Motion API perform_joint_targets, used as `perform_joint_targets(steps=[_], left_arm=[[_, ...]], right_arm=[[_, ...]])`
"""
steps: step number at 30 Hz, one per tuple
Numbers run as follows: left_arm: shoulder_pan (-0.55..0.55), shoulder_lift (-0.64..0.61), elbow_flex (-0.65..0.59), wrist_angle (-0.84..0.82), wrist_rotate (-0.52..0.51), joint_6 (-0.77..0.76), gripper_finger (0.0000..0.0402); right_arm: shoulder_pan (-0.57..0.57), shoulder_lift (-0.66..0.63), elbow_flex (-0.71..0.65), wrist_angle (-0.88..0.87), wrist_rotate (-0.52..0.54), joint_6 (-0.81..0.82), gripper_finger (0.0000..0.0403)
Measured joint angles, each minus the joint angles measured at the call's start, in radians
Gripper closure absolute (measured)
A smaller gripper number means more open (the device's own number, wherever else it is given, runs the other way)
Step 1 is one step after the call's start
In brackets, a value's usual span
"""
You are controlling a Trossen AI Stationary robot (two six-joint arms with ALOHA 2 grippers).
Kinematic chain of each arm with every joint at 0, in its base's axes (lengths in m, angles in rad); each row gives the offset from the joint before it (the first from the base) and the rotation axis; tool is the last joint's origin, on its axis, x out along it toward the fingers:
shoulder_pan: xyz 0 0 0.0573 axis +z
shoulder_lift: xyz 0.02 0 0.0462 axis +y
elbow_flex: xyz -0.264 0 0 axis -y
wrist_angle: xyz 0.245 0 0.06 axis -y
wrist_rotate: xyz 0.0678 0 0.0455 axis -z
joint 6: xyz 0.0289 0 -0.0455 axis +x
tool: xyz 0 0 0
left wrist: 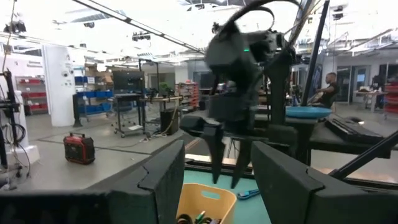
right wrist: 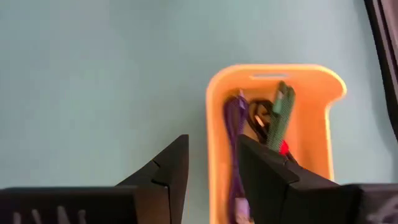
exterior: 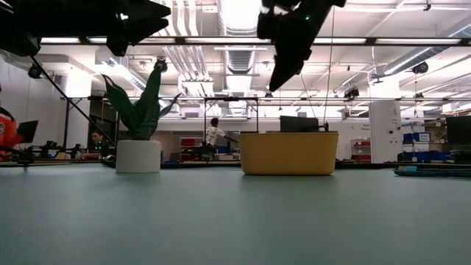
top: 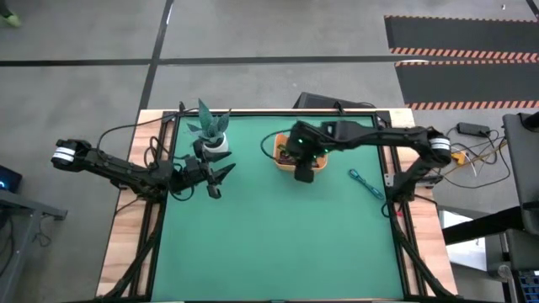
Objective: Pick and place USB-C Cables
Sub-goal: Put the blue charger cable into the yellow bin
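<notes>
An orange tray (top: 284,157) stands on the green mat at the far middle, resting on its base. In the right wrist view it (right wrist: 214,99) holds a purple cable (right wrist: 234,146), a green cable (right wrist: 280,118) and a black cable with red (right wrist: 260,119). A teal cable (top: 365,183) lies flat on the mat to the tray's right. My right gripper (top: 303,171) hangs above the tray, fingers pointing down and open, with nothing between them (right wrist: 211,149). My left gripper (top: 221,181) waits open at the left, next to the plant.
A potted plant (top: 210,135) in a white pot stands at the far left of the mat, beside my left gripper. The wooden table border (top: 126,244) frames the mat. People and shelves show in the room beyond the far edge.
</notes>
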Motion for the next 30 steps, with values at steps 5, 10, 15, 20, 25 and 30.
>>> perform_joint_targets(steps=[5,10,15,20,25,30], left_arm=[[-0.002,0.000,0.000,0.005,0.000,-0.025,0.0230],[-0.002,0.000,0.003,0.008,0.000,-0.025,0.0230],[-0.002,0.000,0.015,0.008,0.001,-0.025,0.0230],[-0.002,0.009,0.032,0.010,0.018,-0.030,0.0230],[-0.002,0.071,0.093,0.012,0.051,-0.052,0.0230],[-0.002,0.190,0.190,0.008,0.060,-0.051,0.0230]], right_arm=[[0.061,-0.103,-0.148,0.167,0.001,0.056,0.0278],[0.108,-0.181,-0.285,0.382,0.008,0.078,0.0278],[0.138,-0.233,-0.438,0.672,0.008,0.064,0.0278],[0.155,-0.261,-0.585,0.913,0.009,0.013,0.0281],[0.169,-0.319,-0.705,1.066,0.010,-0.018,0.0286],[0.171,-0.417,-0.781,1.089,0.010,-0.013,0.0287]])
